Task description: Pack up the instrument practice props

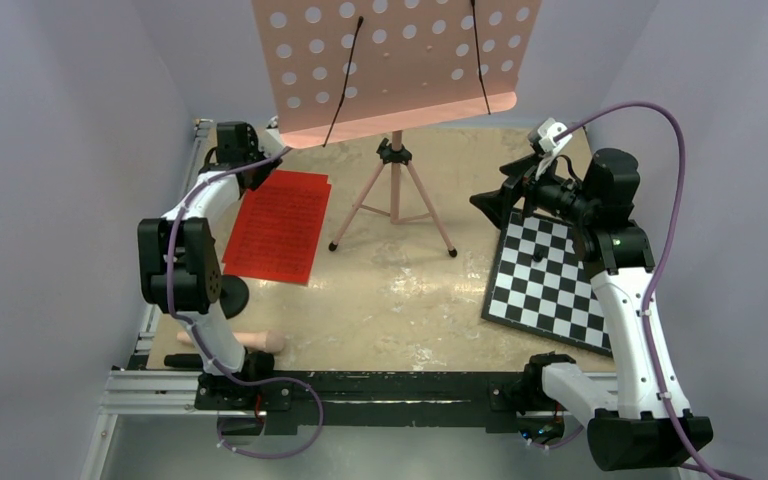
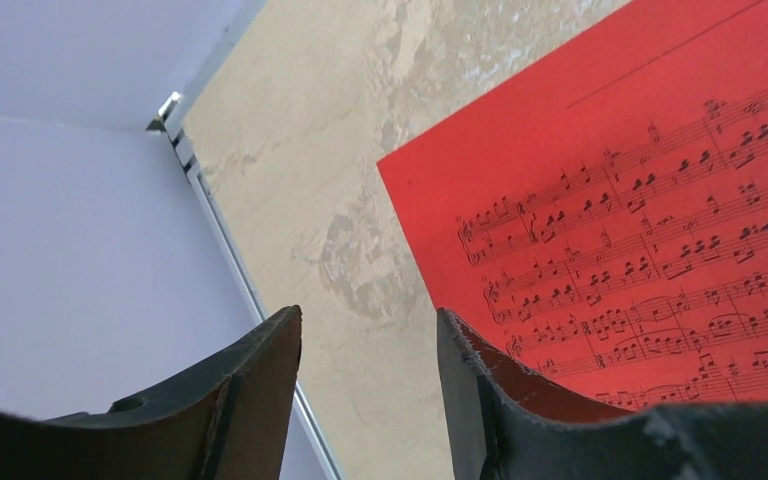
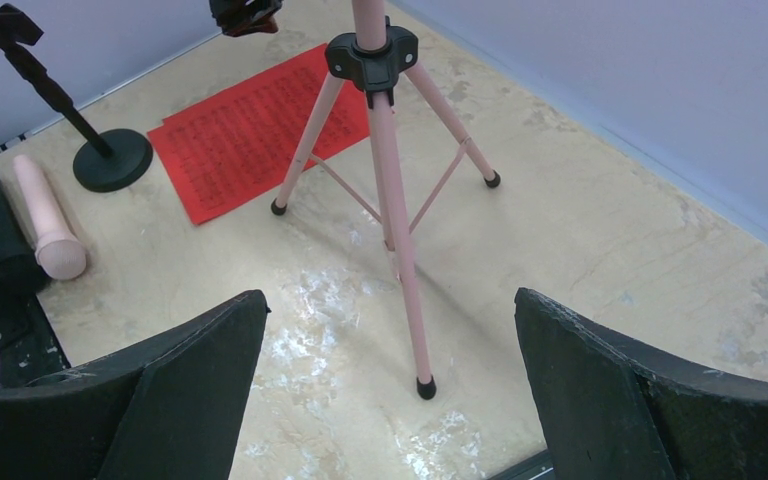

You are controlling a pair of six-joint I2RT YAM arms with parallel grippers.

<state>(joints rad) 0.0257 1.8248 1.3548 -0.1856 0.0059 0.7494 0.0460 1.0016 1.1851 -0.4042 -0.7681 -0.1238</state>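
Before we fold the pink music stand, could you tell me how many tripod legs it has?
3. In the right wrist view, one leg ends near the red sheet music, one points toward the wall, and one reaches nearest the camera. None appears hidden.

Count: 1 pink music stand point(image 1: 397, 60), 3 tripod legs point(image 3: 403, 260), 2 black retainer wires point(image 1: 343, 85) on its desk. Desk holes partly out of frame, not counted. Red sheet-music pages point(image 1: 278, 225): at least 2 overlapping, exact number unclear. 1 black round-base stand point(image 3: 110, 160). 1 pink cylinder point(image 3: 48, 215). 1 black cylinder point(image 3: 5, 235). 1 checkerboard point(image 1: 550, 283). 2 robot arms point(image 1: 175, 260).
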